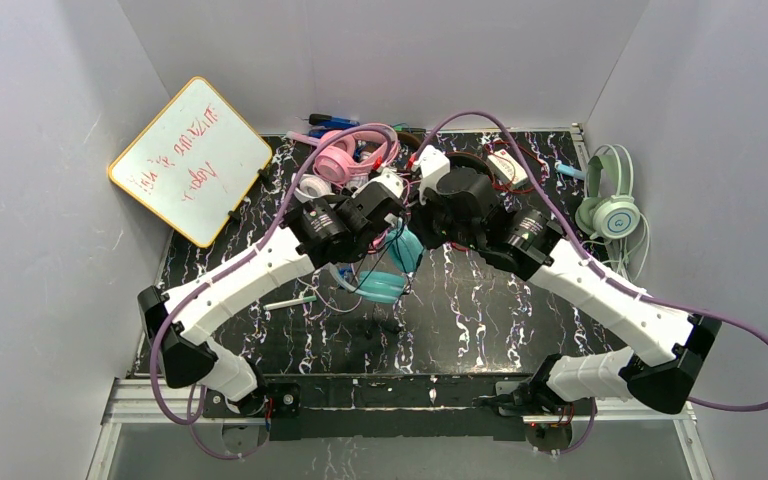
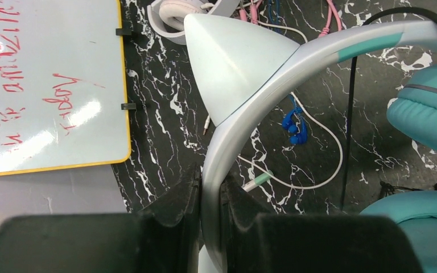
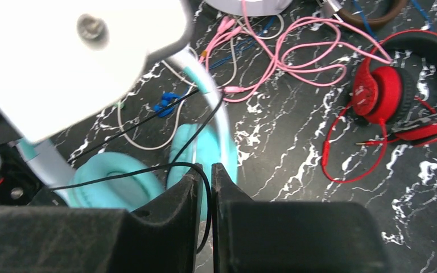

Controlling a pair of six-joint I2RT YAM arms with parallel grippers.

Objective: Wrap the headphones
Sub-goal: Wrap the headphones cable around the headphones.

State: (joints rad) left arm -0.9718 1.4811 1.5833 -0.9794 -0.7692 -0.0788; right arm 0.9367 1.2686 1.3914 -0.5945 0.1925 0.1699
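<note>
Teal headphones (image 1: 392, 270) at mid-table, between both arms.
We see the left gripper (image 2: 210, 182) clamped on their headband (image 2: 250, 108). The right gripper (image 3: 205, 170) stands nearly closed with the black cord (image 3: 131, 172) in its slit, pinched or not we cannot tell. Bare table (image 1: 480, 310) lies nearer; walls (image 1: 50, 200), whiteboard (image 1: 190, 160) and pink headphones (image 1: 345, 155) crowd behind. From above, the arms hide both grips. Red headphones (image 3: 398, 96), cut off, show plainly from the right wrist.

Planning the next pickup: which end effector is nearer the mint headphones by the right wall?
Right. The right end effector sits mid-table, left of the mint headphones; the left end effector is farther left, clamped on the teal headphones.
</note>
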